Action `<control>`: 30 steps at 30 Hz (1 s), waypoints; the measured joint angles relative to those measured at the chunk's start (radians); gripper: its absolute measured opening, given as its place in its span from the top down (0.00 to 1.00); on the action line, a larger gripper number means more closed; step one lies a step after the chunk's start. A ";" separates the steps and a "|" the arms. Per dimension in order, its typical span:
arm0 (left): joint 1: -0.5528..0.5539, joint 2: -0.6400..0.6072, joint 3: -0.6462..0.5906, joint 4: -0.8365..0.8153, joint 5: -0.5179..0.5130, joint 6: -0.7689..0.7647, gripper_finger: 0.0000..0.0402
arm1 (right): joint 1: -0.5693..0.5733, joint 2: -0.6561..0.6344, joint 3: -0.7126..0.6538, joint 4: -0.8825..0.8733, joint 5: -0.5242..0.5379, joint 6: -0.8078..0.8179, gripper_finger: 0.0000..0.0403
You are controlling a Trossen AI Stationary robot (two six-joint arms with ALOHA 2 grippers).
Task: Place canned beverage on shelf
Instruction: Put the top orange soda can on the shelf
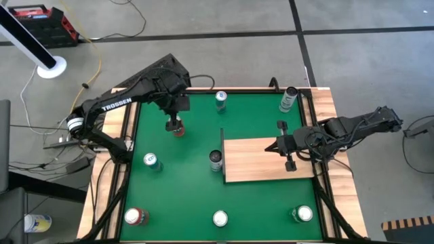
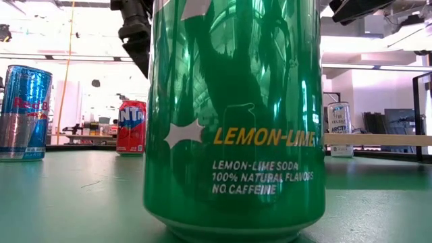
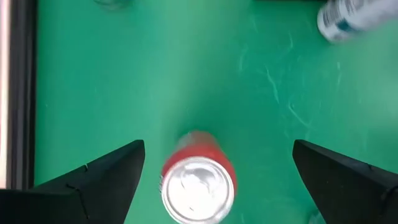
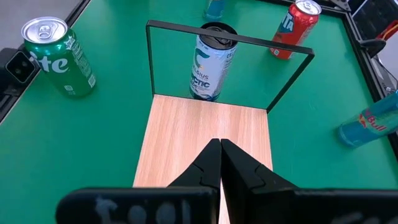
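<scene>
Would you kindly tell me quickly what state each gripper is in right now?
Left gripper: open, above the red can, holding nothing.
Right gripper: shut, empty, over the shelf.

left pincer (image 1: 175, 127): fingers spread wide, pointing down | right pincer (image 1: 285, 145): fingers pressed together, empty

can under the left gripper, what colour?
Red can with a silver top; best seen in the left wrist view.

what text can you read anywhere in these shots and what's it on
"LEMON-LIME SODA 100% NATURAL FLAVORS NO CAFFEINE": big green soda can.
"TROSSEN": dark left robot arm.
"Red Bull": blue-and-silver can.
"NTA", cut off: red can.
"ARCTIC": pale slim can beyond the light wooden shelf.
"ite", cut off: green can.
Pale can's small print: unreadable.
</scene>
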 joint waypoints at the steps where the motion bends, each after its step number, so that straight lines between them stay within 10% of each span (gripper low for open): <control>1: -0.002 0.000 0.000 -0.009 -0.002 -0.004 0.02 | 0.000 0.000 0.000 0.000 0.000 0.000 0.92; 30: -0.005 0.000 -0.143 -0.015 -0.134 -0.041 0.02 | 0.000 0.000 0.000 0.000 0.000 -0.030 0.92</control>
